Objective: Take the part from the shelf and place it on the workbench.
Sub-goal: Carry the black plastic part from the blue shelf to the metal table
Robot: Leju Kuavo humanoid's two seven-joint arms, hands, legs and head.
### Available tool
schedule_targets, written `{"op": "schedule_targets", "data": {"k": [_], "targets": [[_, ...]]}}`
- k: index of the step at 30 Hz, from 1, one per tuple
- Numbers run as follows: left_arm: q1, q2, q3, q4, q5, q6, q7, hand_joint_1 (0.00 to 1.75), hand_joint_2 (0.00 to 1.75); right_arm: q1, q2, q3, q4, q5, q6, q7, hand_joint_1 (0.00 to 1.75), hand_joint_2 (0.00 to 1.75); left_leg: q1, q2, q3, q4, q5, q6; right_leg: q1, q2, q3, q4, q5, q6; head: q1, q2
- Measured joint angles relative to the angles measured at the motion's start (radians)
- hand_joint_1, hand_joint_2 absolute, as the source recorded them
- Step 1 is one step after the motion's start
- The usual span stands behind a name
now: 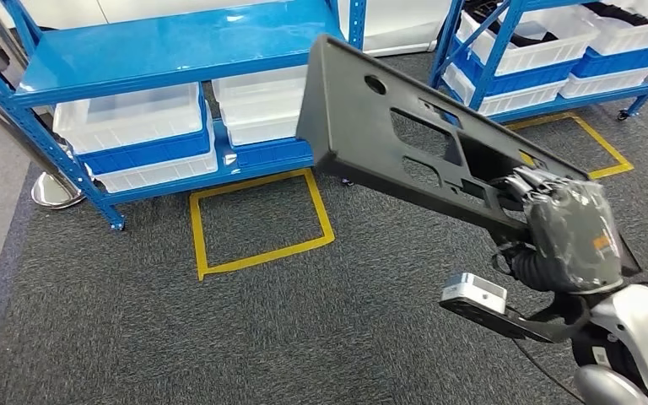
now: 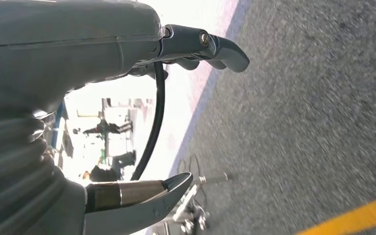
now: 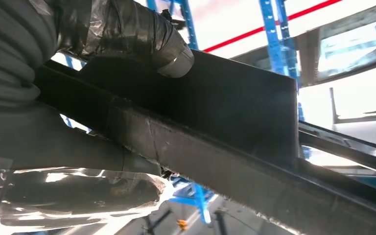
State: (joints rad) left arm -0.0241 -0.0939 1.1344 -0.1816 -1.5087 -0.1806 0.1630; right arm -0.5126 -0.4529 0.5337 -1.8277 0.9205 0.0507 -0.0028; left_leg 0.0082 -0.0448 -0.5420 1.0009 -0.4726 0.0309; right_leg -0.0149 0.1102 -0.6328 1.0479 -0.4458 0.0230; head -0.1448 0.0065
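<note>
The right hand [image 1: 569,232] holds a long black part [image 1: 396,139] out over open grey carpet [image 1: 219,337]. Past the part's far end stands a blue shelf rack [image 1: 169,51] packed with white bins [image 1: 131,118]. A second blue rack [image 1: 540,51] stands beyond the hand, to its right.

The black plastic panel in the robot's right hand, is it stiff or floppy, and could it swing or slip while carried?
The black plastic panel looks stiff: it juts out from the right hand with no visible sag. Held by one end, its long free end probably levers against the grip, so it may swing or twist. Its cut-outs and thin build suggest it is light for its size.
</note>
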Motion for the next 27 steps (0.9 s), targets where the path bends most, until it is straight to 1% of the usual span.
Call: {"op": "schedule_targets", "data": {"k": [1, 2, 3, 4, 5, 6, 7, 8, 9, 10, 11, 12, 13, 14, 15, 16, 17, 18, 19, 20, 21, 22, 23, 24, 25, 26, 27], "targets": [[0.001, 0.000, -0.003, 0.000, 0.000, -0.002, 0.000, 0.00, 1.75, -0.027, 0.007, 0.023, 0.011, -0.005, 0.003, 0.005, 1.75, 1.75, 0.003, 0.013, 0.002, -0.009, 0.007, 0.004, 0.003, -0.030, -0.014, 0.027, -0.019, 0.004, 0.001, 0.000], [0.002, 0.000, -0.006, 0.000, -0.001, -0.005, -0.002, 0.00, 1.75, -0.050, 0.012, 0.043, 0.018, -0.011, 0.006, 0.011, 1.75, 1.75, 0.005, 0.025, 0.002, -0.014, 0.011, 0.006, 0.003, -0.066, -0.037, 0.075, -0.048, 0.006, 0.002, 0.000], [0.005, 0.001, -0.008, 0.000, -0.001, -0.008, -0.006, 0.00, 1.75, -0.069, 0.015, 0.061, 0.023, -0.017, 0.011, 0.017, 1.75, 1.75, 0.005, 0.037, 0.001, -0.015, 0.011, 0.008, 0.002, -0.090, -0.067, 0.138, -0.080, 0.011, 0.004, 0.000], [0.007, 0.003, -0.009, 0.000, -0.001, -0.010, -0.015, 0.00, 1.75, -0.081, 0.016, 0.075, 0.026, -0.023, 0.016, 0.024, 1.75, 1.75, 0.005, 0.049, 0.000, -0.013, 0.011, 0.008, -0.001, -0.100, -0.097, 0.201, -0.105, 0.016, 0.004, 0.000], [0.009, 0.005, -0.010, 0.000, -0.001, -0.013, -0.027, 0.00, 1.75, -0.087, 0.014, 0.085, 0.027, -0.028, 0.020, 0.032, 1.75, 1.75, 0.005, 0.062, -0.001, -0.012, 0.009, 0.007, -0.005, -0.104, -0.117, 0.242, -0.114, 0.020, 0.004, 0.000], [0.010, 0.006, -0.010, 0.000, -0.001, -0.016, -0.041, 0.00, 1.75, -0.090, 0.009, 0.092, 0.026, -0.032, 0.023, 0.038, 1.75, 1.75, 0.005, 0.074, -0.002, -0.010, 0.007, 0.006, -0.008, -0.108, -0.119, 0.248, -0.105, 0.024, 0.004, 0.000], [0.010, 0.007, -0.012, 0.000, -0.002, -0.021, -0.056, 0.00, 1.75, -0.093, -0.001, 0.096, 0.023, -0.035, 0.024, 0.044, 1.75, 1.75, 0.005, 0.085, -0.001, -0.008, 0.004, 0.004, -0.010, -0.113, -0.100, 0.213, -0.079, 0.027, 0.004, 0.000], [0.011, 0.007, -0.013, 0.000, -0.004, -0.028, -0.070, 0.00, 1.75, -0.094, -0.013, 0.097, 0.018, -0.038, 0.024, 0.048, 1.75, 1.75, 0.005, 0.095, -0.001, -0.004, 0.000, 0.001, -0.011, -0.128, -0.064, 0.145, -0.044, 0.027, 0.004, 0.000], [0.012, 0.008, -0.015, 0.000, -0.007, -0.035, -0.080, 0.00, 1.75, -0.096, -0.025, 0.097, 0.012, -0.041, 0.024, 0.050, 1.75, 1.75, 0.003, 0.104, 0.000, 0.000, -0.005, -0.003, -0.007, -0.151, -0.028, 0.078, -0.019, 0.023, 0.004, 0.000], [0.013, 0.008, -0.017, 0.000, -0.011, -0.041, -0.087, 0.00, 1.75, -0.097, -0.035, 0.097, 0.007, -0.045, 0.024, 0.051, 1.75, 1.75, 0.001, 0.113, 0.001, 0.004, -0.010, -0.009, -0.003, -0.169, -0.001, 0.025, -0.002, 0.017, 0.004, 0.000], [0.014, 0.010, -0.019, 0.000, -0.014, -0.045, -0.089, 0.00, 1.75, -0.098, -0.043, 0.097, 0.003, -0.048, 0.025, 0.051, 1.75, 1.75, -0.002, 0.122, 0.002, 0.008, -0.015, -0.015, 0.001, -0.180, 0.013, -0.005, 0.004, 0.009, 0.004, 0.000], [0.015, 0.012, -0.021, 0.000, -0.016, -0.047, -0.087, 0.00, 1.75, -0.101, -0.049, 0.097, 0.001, -0.050, 0.027, 0.051, 1.75, 1.75, -0.004, 0.131, 0.004, 0.008, -0.018, -0.021, 0.005, -0.179, 0.013, -0.010, 0.001, 0.002, 0.004, 0.000], [0.014, 0.013, -0.021, 0.000, -0.016, -0.047, -0.080, 0.00, 1.75, -0.104, -0.055, 0.097, 0.000, -0.052, 0.030, 0.051, 1.75, 1.75, -0.005, 0.143, 0.006, 0.008, -0.020, -0.027, 0.006, -0.165, 0.010, -0.012, 0.004, -0.003, 0.004, 0.000], [0.013, 0.015, -0.022, 0.000, -0.015, -0.048, -0.069, 0.00, 1.75, -0.109, -0.060, 0.097, -0.001, -0.054, 0.034, 0.051, 1.75, 1.75, -0.004, 0.147, 0.007, 0.010, -0.025, -0.032, 0.004, -0.153, 0.009, -0.013, 0.006, -0.009, 0.003, 0.000], [0.012, 0.017, -0.022, 0.000, -0.015, -0.048, -0.053, 0.00, 1.75, -0.117, -0.063, 0.097, -0.001, -0.056, 0.038, 0.051, 1.75, 1.75, -0.001, 0.137, 0.006, 0.020, -0.037, -0.037, 0.001, -0.142, 0.010, -0.016, 0.008, -0.016, 0.004, 0.000], [0.012, 0.020, -0.023, 0.000, -0.015, -0.049, -0.035, 0.00, 1.75, -0.126, -0.065, 0.097, -0.002, -0.059, 0.043, 0.052, 1.75, 1.75, 0.001, 0.118, -0.005, 0.048, -0.058, -0.041, -0.002, -0.132, 0.010, -0.019, 0.011, -0.023, 0.003, 0.000], [0.011, 0.023, -0.023, 0.000, -0.016, -0.049, -0.017, 0.00, 1.75, -0.135, -0.065, 0.097, -0.002, -0.061, 0.048, 0.054, 1.75, 1.75, 0.004, 0.092, -0.025, 0.098, -0.090, -0.044, -0.005, -0.122, 0.010, -0.022, 0.014, -0.029, 0.003, 0.000], [0.012, 0.026, -0.023, 0.000, -0.017, -0.048, -0.002, 0.00, 1.75, -0.144, -0.064, 0.097, -0.002, -0.062, 0.052, 0.055, 1.75, 1.75, 0.005, 0.069, -0.055, 0.164, -0.126, -0.046, -0.004, -0.111, 0.009, -0.022, 0.015, -0.032, 0.003, 0.000], [0.013, 0.030, -0.023, 0.000, -0.017, -0.044, 0.010, 0.00, 1.75, -0.151, -0.062, 0.099, -0.002, -0.063, 0.056, 0.057, 1.75, 1.75, 0.005, 0.057, -0.089, 0.235, -0.156, -0.047, -0.003, -0.100, 0.007, -0.022, 0.015, -0.035, 0.003, 0.000], [0.014, 0.034, -0.023, 0.000, -0.016, -0.038, 0.019, 0.00, 1.75, -0.154, -0.059, 0.101, -0.001, -0.062, 0.059, 0.060, 1.75, 1.75, 0.005, 0.053, -0.116, 0.286, -0.170, -0.048, -0.002, -0.087, 0.007, -0.022, 0.016, -0.035, 0.003, 0.000], [0.014, 0.038, -0.023, 0.000, -0.013, -0.028, 0.026, 0.00, 1.75, -0.156, -0.057, 0.104, -0.001, -0.061, 0.060, 0.063, 1.75, 1.75, 0.005, 0.051, -0.128, 0.305, -0.164, -0.048, -0.001, -0.074, 0.007, -0.021, 0.016, -0.035, 0.003, 0.000], [0.013, 0.041, -0.023, 0.000, -0.008, -0.018, 0.031, 0.00, 1.75, -0.157, -0.055, 0.107, -0.001, -0.059, 0.061, 0.066, 1.75, 1.75, 0.005, 0.048, -0.121, 0.282, -0.137, -0.047, 0.000, -0.061, 0.007, -0.019, 0.016, -0.035, 0.003, 0.000], [0.013, 0.044, -0.023, 0.000, -0.002, -0.011, 0.035, 0.00, 1.75, -0.158, -0.053, 0.110, 0.000, -0.057, 0.061, 0.069, 1.75, 1.75, 0.006, 0.041, -0.097, 0.223, -0.097, -0.045, 0.000, -0.049, 0.007, -0.016, 0.016, -0.035, 0.003, 0.000], [0.012, 0.047, -0.023, 0.000, 0.003, -0.005, 0.037, 0.00, 1.75, -0.160, -0.051, 0.112, 0.000, -0.056, 0.059, 0.071, 1.75, 1.75, 0.008, 0.022, -0.068, 0.152, -0.061, -0.042, -0.001, -0.038, 0.007, -0.014, 0.015, -0.033, 0.003, 0.000], [0.012, 0.049, -0.023, 0.000, 0.008, -0.001, 0.037, 0.00, 1.75, -0.162, -0.049, 0.115, 0.000, -0.055, 0.057, 0.072, 1.75, 1.75, 0.010, 0.002, -0.042, 0.089, -0.036, -0.039, 0.000, -0.026, 0.004, -0.009, 0.014, -0.030, 0.003, 0.000], [0.013, 0.050, -0.023, 0.000, 0.011, 0.002, 0.037, 0.00, 1.75, -0.164, -0.048, 0.117, 0.000, -0.055, 0.055, 0.073, 1.75, 1.75, 0.011, -0.014, -0.025, 0.050, -0.025, -0.037, 0.001, -0.016, 0.000, -0.006, 0.015, -0.025, 0.003, 0.000], [0.013, 0.050, -0.023, 0.000, 0.013, 0.005, 0.037, 0.00, 1.75, -0.164, -0.046, 0.119, 0.001, -0.055, 0.053, 0.073, 1.75, 1.75, 0.012, -0.021, -0.018, 0.034, -0.025, -0.035, 0.001, -0.005, -0.003, -0.006, 0.017, -0.019, 0.003, 0.000]]}}
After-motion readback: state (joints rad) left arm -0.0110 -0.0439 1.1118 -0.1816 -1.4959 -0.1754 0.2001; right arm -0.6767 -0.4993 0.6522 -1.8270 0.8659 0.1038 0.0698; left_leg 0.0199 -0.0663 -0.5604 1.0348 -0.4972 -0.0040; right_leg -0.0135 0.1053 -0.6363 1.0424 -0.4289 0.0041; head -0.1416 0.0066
